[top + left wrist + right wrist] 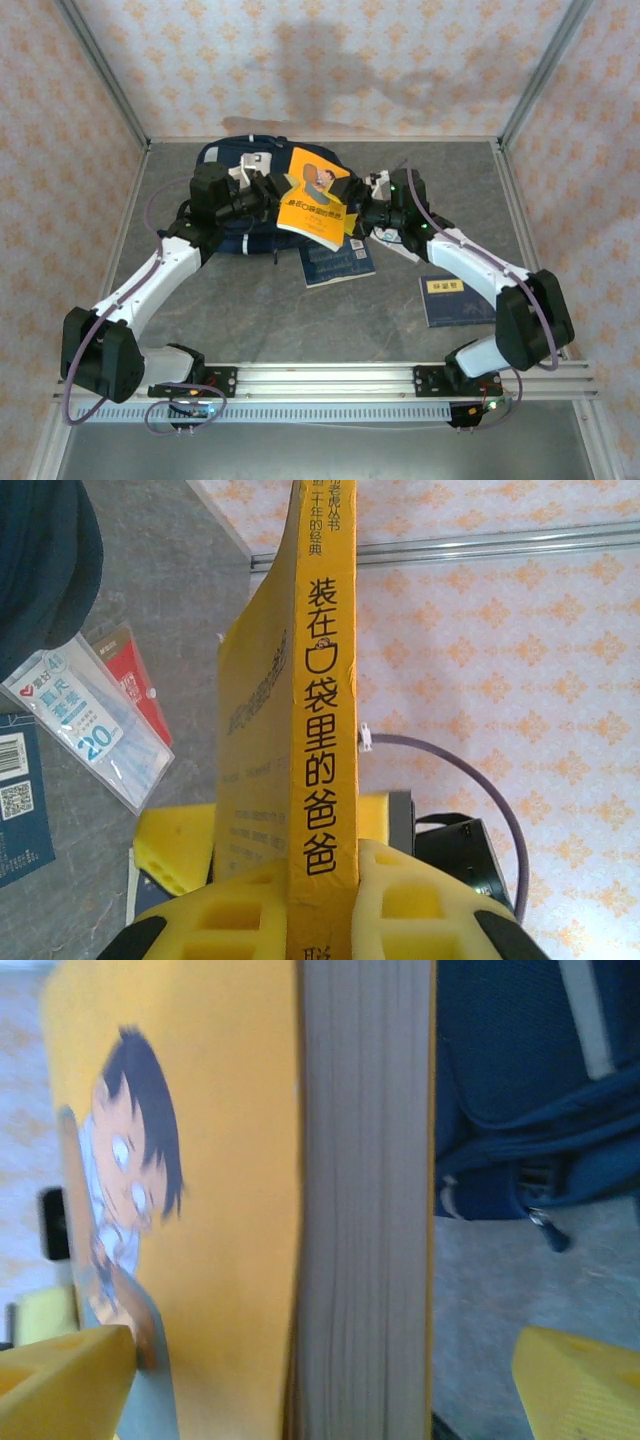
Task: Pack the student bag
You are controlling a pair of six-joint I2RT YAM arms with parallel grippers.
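Two pincers around one book here. The left pincer (272, 196) is clamped onto the yellow book (315, 198). Its wrist cam shows the yellow foam pads (245, 915) squeezed against both sides of the spine, with the book held up off the counter (400, 330) and black lettering running along that spine.

The right pincer (358, 215) is on the opposite side of the same book with its jaws spread wide. On its own cam, one pad (585, 1380) sits well clear of the page edge. The other is down by the front cover with the cartoon boy, and I honestly can't tell if that one is touching. Either way it isn't gripping anything.

The student bag (240, 165) lies at the back middle of the counter, navy with white bits, right behind the held book. From above, the book overlaps its right side.

A blue book (335, 262) lies flat just in front of the bag, below the yellow one. A second blue book (455, 300) lies further right, next to the right arm.

The left wrist cam also catches a clear plastic packet (85, 720) with a big "20" on it. It's overlapping a red packet (135, 670), both flat on the counter beside the bag.
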